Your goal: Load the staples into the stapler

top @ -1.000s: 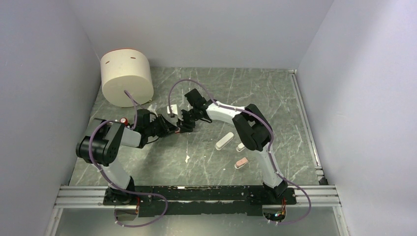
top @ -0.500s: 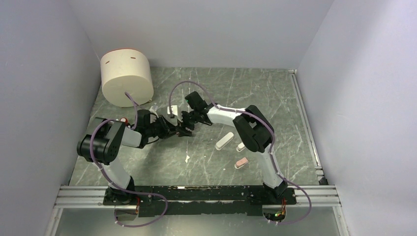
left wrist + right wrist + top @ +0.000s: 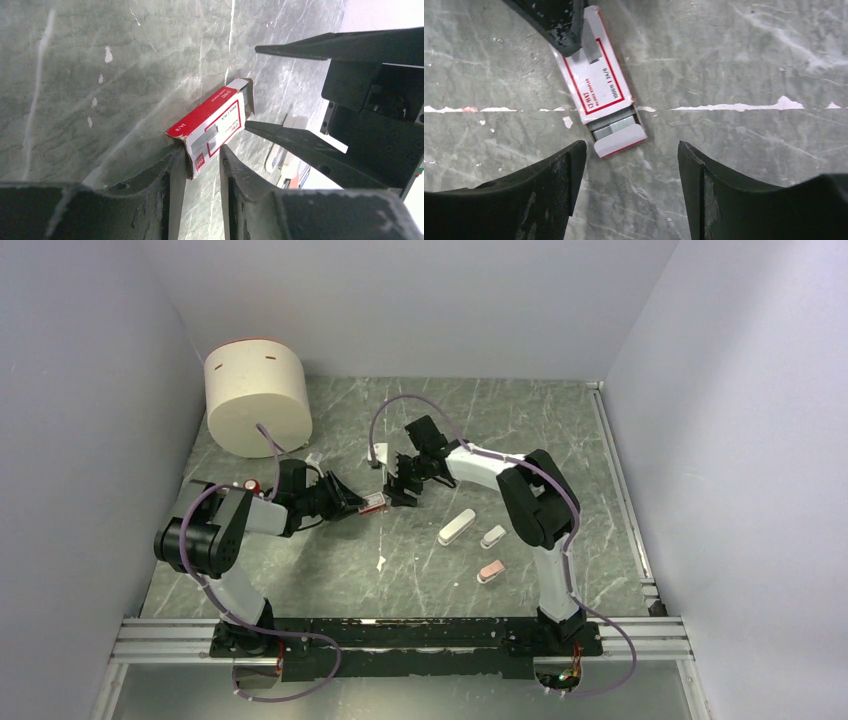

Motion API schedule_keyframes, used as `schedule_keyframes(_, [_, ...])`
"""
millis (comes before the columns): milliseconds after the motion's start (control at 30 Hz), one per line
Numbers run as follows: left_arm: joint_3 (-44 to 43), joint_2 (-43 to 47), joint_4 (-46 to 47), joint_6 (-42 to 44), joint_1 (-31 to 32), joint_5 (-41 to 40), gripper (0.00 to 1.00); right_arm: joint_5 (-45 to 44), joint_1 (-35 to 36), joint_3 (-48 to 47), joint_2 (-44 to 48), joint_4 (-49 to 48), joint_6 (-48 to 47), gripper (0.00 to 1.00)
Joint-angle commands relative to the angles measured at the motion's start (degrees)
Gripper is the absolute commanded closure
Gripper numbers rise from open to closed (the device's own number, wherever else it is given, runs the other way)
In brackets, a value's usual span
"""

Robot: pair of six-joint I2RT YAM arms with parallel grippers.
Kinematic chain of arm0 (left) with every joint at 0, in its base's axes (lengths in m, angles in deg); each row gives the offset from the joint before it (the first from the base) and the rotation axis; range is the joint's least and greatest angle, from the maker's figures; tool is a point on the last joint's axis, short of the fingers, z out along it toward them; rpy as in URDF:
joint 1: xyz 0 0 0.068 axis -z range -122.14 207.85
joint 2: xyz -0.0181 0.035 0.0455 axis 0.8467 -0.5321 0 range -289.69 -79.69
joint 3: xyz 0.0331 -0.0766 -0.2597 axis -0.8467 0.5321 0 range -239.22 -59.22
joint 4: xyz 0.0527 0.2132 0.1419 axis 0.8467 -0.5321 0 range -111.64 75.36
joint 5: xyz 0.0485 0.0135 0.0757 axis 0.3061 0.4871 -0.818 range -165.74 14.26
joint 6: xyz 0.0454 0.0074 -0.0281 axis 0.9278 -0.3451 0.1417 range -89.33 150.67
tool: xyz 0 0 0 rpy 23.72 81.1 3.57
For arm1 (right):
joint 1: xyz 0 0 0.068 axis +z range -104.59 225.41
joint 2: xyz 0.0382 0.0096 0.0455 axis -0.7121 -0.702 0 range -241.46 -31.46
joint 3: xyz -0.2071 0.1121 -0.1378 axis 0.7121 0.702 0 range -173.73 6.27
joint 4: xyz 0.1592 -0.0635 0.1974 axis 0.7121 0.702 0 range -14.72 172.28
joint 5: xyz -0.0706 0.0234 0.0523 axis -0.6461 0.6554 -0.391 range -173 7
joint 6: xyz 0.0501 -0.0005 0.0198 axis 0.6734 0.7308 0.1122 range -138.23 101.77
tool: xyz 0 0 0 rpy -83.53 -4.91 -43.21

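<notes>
The red-and-white staple box (image 3: 374,504) lies low over the table left of centre. My left gripper (image 3: 360,506) is shut on its near end; the left wrist view shows the box (image 3: 212,122) pinched between the fingertips (image 3: 176,162). In the right wrist view the box (image 3: 596,75) has its end flap open, with the grey staples (image 3: 616,124) showing inside. My right gripper (image 3: 631,150) is open and empty, just off the box's open end; it also shows in the top view (image 3: 398,488). The slim white stapler (image 3: 456,527) lies on the table to the right, apart from both grippers.
A short white stubby piece (image 3: 493,536) and a pink stubby piece (image 3: 490,571) lie near the stapler. A big cream cylinder (image 3: 257,400) stands at the back left. A small white scrap (image 3: 381,562) lies in front of the box. Grey walls close in the table.
My right gripper has pulled back to the right, off the box, and stands open. My left gripper still holds the box and has stayed in place.
</notes>
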Motion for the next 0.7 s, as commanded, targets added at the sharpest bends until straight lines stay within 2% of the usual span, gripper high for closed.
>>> schedule_keyframes(0, [-1.33, 0.97, -1.91, 2.19, -0.75, -1.00, 0.65, 0.18, 0.30, -3.38, -1.34, 8.05, -5.80, 0.30])
schedule_keyframes(300, [-3.00, 0.09, -3.84, 3.07, -1.37, -0.20, 0.70, 3.43, 0.94, -7.80, -4.83, 12.50, -8.61, 0.30])
schedule_keyframes(467, [-5.05, -1.41, -3.35, 2.06, -1.66, 1.02, 0.72, 4.65, 0.91, -11.75, -7.89, 18.10, -10.66, 0.41])
schedule_keyframes(667, [-5.53, -2.29, -2.05, 1.31, -1.83, 1.60, 0.72, 4.78, 0.91, -10.27, -7.85, 18.08, -10.72, 0.48])
